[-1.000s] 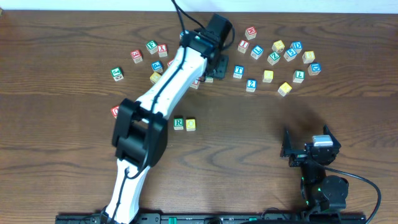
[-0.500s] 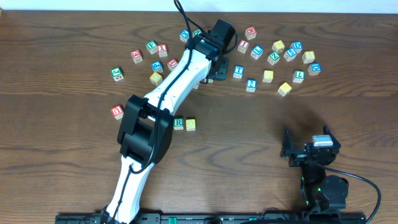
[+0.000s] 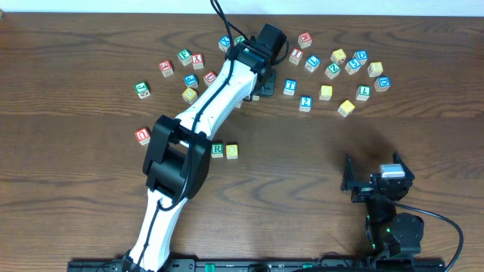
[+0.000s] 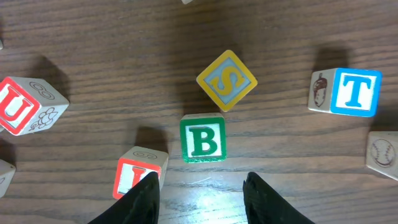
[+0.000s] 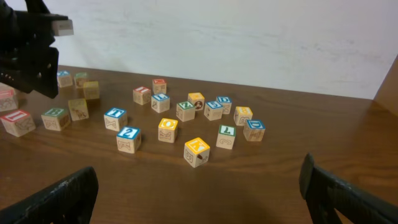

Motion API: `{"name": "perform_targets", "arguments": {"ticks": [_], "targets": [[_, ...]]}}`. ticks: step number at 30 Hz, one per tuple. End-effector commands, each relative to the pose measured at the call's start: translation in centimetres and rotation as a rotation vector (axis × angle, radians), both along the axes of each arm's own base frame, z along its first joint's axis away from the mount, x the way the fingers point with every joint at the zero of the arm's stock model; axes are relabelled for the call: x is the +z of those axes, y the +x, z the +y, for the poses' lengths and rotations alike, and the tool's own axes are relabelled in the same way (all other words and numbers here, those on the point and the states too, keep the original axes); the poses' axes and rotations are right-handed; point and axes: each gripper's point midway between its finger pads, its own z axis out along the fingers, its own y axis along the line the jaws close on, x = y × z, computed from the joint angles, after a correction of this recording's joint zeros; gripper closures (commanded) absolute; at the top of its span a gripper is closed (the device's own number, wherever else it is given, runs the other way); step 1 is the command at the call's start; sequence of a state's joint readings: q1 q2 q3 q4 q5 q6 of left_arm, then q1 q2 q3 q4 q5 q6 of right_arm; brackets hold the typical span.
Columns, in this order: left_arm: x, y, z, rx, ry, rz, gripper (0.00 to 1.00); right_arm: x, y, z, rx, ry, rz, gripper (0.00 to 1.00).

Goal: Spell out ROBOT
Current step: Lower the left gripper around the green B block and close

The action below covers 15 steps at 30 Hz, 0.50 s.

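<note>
Left hand (image 4: 200, 185) is low over the scatter, fingers parted and gripping nothing. Right ahead of its fingertips, centred in the gap but clear of both, sits the B cube (image 4: 203, 138): pale wood, bold green B on white inside a green frame, square to the hand.

Just past it, turned on its corner, is a yellow S cube (image 4: 226, 81). Off to the hand's right stands the T cube (image 4: 354, 92), a blue T in a blue frame with a small picture on its side face. A red-lettered cube (image 4: 138, 174) sits tight by the left fingertip, and a red U cube (image 4: 18, 106) lies further left.

Well behind the hand, next to the arm's elbow, the R cube (image 3: 217, 150) and a yellow-topped cube (image 3: 232, 151) sit side by side.

Right hand (image 5: 199, 180) is spread wide with nothing in it, parked well back from the blocks.

The worktop (image 3: 318, 166) is dark brown with strong grain; a pale wall (image 5: 249, 37) rises behind its far edge.

Against a second ago, the left arm's elbow has swung aside, uncovering a red block (image 3: 142, 136). In the last half second nothing has moved, and every cube lies where it did.
</note>
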<state>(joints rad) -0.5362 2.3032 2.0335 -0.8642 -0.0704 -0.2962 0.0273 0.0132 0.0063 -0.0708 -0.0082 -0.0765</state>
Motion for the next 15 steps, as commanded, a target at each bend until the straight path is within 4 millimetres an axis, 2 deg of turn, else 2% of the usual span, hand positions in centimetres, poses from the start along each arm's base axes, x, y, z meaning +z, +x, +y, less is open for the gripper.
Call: {"name": "perform_targets", "arguments": {"ticks": [1,15], "targets": [[-1.18,0.33,0.13,0.020,0.021,0.008,0.57,-0.15,0.00,-0.07,-0.002,0.012,0.006,0.01],[-1.35,0.88,-0.19,0.021,0.010,-0.010,0.57,-0.15,0.00,-0.07,-0.002,0.012,0.006,0.01]]}}
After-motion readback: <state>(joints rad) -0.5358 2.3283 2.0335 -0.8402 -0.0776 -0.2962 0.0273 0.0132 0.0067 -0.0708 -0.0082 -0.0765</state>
